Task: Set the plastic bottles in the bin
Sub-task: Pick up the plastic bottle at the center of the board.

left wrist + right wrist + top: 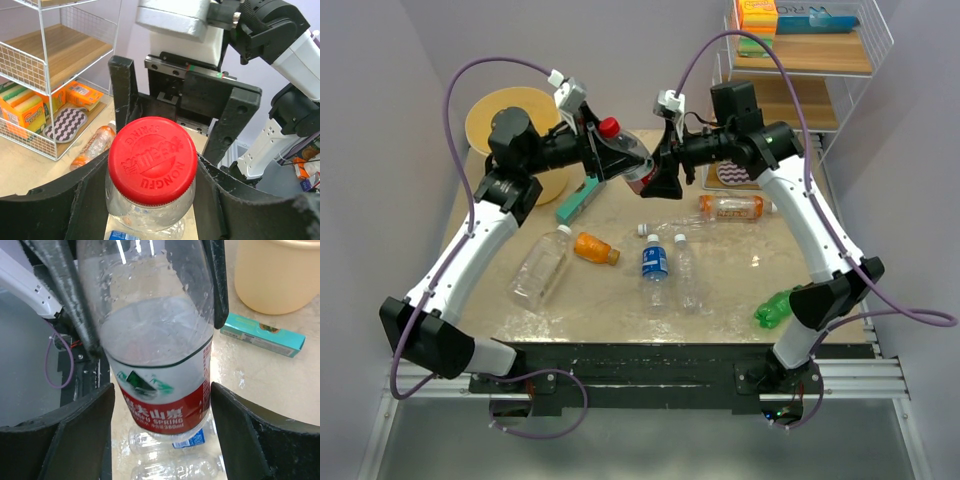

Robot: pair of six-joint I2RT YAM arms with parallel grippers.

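Note:
A clear red-labelled bottle point(625, 150) with a red cap point(151, 160) hangs in the air above the table's far middle. My left gripper point(600, 140) is shut on its clear upper body, between the cap and the label. My right gripper point(657, 176) stands open around the bottle's labelled lower end point(160, 390), with a gap on each side of the label. The tan bin point(510, 115) stands at the far left, partly behind the left arm, and shows in the right wrist view as the bin point(280, 275). Several other bottles lie on the table: a large clear one point(540, 265), an orange one point(596, 248), a blue-labelled one point(654, 262) and a green one point(773, 308).
A flat teal box point(578, 203) lies beside the bin. A white wire shelf rack point(800, 60) stands at the far right with packets on it. An orange-labelled bottle point(732, 207) lies in front of the rack, and two clear bottles point(688, 275) lie mid-table.

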